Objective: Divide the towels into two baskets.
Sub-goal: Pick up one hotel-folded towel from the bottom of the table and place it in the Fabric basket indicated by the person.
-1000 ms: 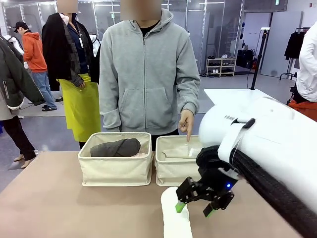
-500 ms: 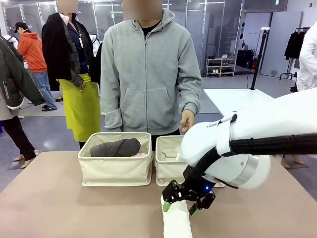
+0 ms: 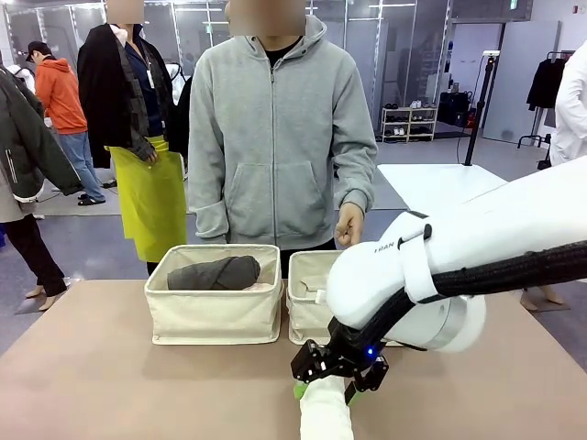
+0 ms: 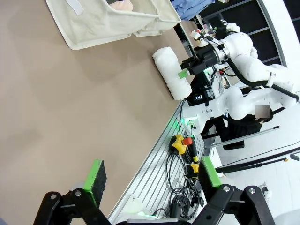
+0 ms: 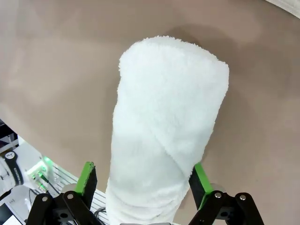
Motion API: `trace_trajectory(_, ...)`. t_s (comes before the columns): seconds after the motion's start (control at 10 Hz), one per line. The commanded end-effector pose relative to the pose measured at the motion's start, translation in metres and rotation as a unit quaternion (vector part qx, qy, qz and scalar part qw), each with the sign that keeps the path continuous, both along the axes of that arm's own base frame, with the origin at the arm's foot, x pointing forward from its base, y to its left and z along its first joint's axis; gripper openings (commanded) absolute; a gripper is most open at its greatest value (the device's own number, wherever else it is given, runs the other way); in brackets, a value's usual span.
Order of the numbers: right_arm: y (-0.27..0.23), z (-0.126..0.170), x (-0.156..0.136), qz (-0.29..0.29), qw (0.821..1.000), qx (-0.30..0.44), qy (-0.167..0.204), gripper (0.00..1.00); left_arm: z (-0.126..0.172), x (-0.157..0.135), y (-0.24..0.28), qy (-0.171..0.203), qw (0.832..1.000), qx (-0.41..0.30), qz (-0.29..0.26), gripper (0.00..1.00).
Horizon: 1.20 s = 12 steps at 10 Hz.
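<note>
A white rolled towel (image 3: 323, 414) lies on the table near the front edge, end-on to the baskets. My right gripper (image 3: 334, 374) is open and straddles it, one green pad on each side of the roll (image 5: 168, 122). The left basket (image 3: 215, 316) holds a dark grey towel (image 3: 214, 272) with a strip of pale pink under it. My right arm partly covers the right basket (image 3: 310, 316), and I cannot see what is in it. My left gripper (image 4: 152, 174) hangs open over bare table at the near edge, holding nothing.
A person in a grey hoodie stands just behind the baskets, one hand (image 3: 347, 225) held above the right basket. The tabletop (image 3: 110, 385) left of the white towel is bare. Cables and a rail (image 4: 183, 154) run off the table's near edge.
My right gripper has moved left and down until its jaws sit around the white towel's far end. The person's hand has drawn back up from the right basket.
</note>
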State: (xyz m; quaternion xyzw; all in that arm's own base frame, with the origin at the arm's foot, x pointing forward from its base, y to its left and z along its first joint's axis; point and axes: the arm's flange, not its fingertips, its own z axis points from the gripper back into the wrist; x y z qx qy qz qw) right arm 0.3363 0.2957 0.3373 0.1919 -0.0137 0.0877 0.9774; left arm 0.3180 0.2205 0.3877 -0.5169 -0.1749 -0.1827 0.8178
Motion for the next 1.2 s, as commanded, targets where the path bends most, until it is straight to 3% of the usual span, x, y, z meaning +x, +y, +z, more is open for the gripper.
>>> trace_trajectory(0.0,0.011,-0.005,0.003,-0.017,0.999,-0.036,-0.024,1.0,0.003,-0.003,0.002,0.001,1.0,0.002,-0.001,1.0)
trace_trajectory(0.2,0.012,-0.004,0.0,-0.006,0.995,-0.071,-0.065,1.0,0.003,-0.003,0.002,0.001,1.0,0.002,-0.001,1.0)
trace_trajectory(1.0,0.007,-0.032,0.006,-0.011,0.997,-0.053,-0.054,1.0,0.003,-0.003,0.002,0.001,1.0,0.002,-0.001,1.0)
trace_trajectory(1.1,0.007,-0.034,0.005,-0.002,0.998,-0.047,-0.052,0.94,0.003,-0.003,0.002,0.001,1.0,0.002,-0.001,1.0)
